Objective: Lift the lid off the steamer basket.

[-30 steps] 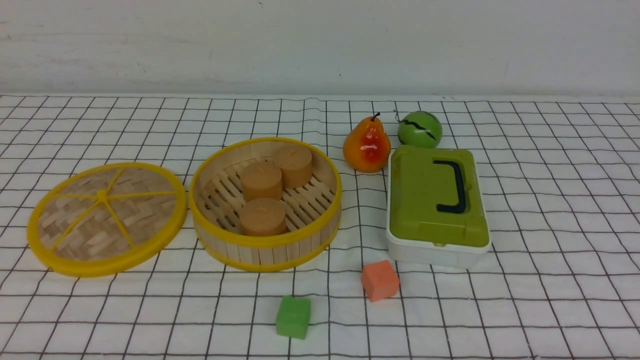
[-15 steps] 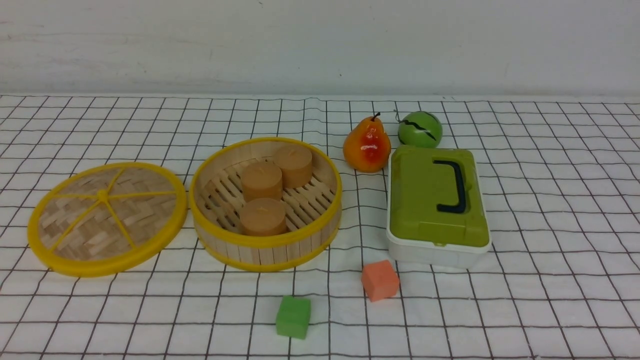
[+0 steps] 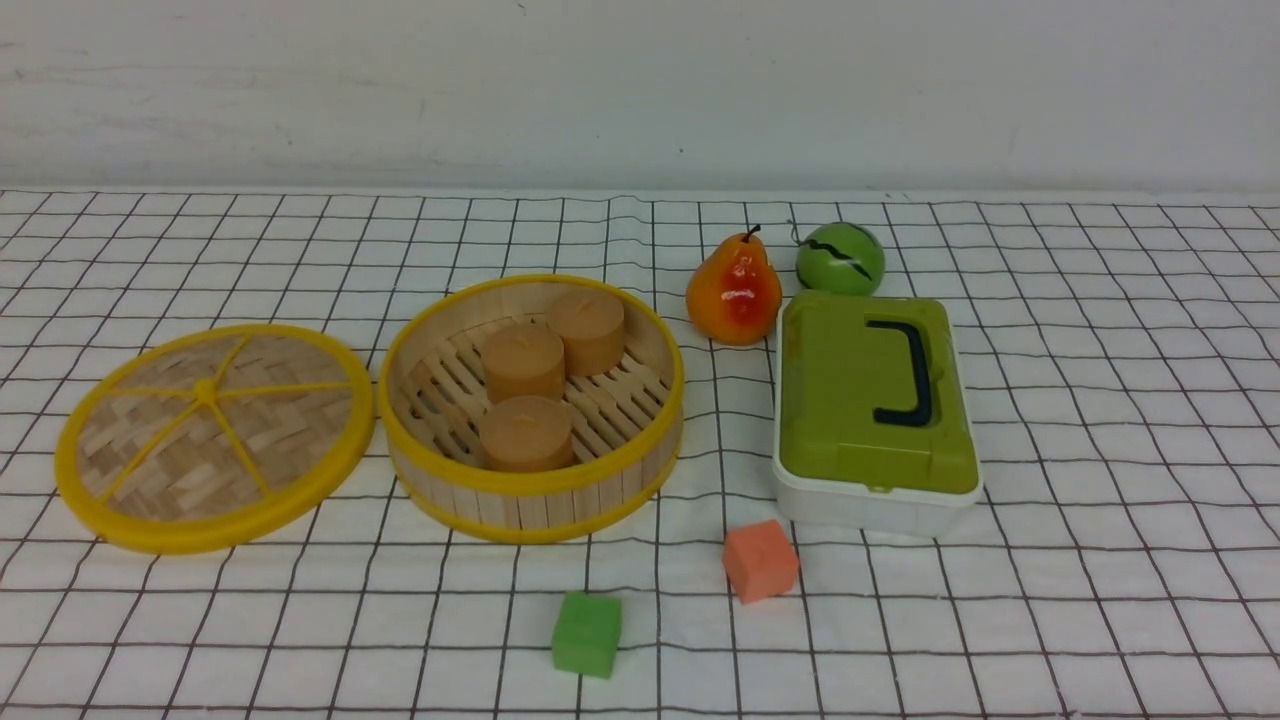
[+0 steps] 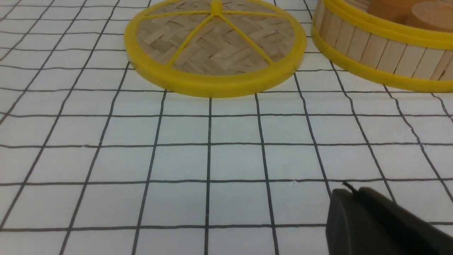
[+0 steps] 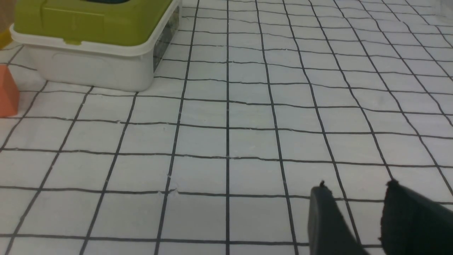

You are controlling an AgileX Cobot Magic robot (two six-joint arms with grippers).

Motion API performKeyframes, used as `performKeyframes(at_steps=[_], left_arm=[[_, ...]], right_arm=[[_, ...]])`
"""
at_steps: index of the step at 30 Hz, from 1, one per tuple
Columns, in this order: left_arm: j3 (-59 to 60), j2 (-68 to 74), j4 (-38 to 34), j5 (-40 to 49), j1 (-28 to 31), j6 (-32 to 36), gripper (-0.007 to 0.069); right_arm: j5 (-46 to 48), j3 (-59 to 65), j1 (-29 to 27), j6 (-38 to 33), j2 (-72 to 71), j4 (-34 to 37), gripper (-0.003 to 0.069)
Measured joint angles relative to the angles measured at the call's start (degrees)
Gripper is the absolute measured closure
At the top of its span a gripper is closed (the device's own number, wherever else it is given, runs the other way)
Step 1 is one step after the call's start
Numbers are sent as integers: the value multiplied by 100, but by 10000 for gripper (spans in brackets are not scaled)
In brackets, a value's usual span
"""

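Two grippers sit low over the cloth, holding nothing. Right gripper (image 5: pixel 354 219) has its jaws a little apart. Left gripper (image 4: pixel 375 223) has its two fingers shut together. Lid (image 3: pixel 213 436) lies flat just left of basket (image 3: pixel 531 408), well ahead of both.

We see a staged test bench: a desk (image 3: pixel 1100 400) under a grid-printed cloth, a bare white wall (image 3: pixel 640 90) across the frame's top, toy fruit and foam cubes.
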Motion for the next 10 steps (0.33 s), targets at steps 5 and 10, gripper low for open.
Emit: performKeyframes(at_steps=[5, 10], left_arm=[[0, 0, 0, 0, 0, 0, 605], [0, 0, 0, 0, 0, 0, 600]], right_arm=[[0, 0, 0, 0, 0, 0, 419], [0, 0, 0, 0, 0, 0, 419]])
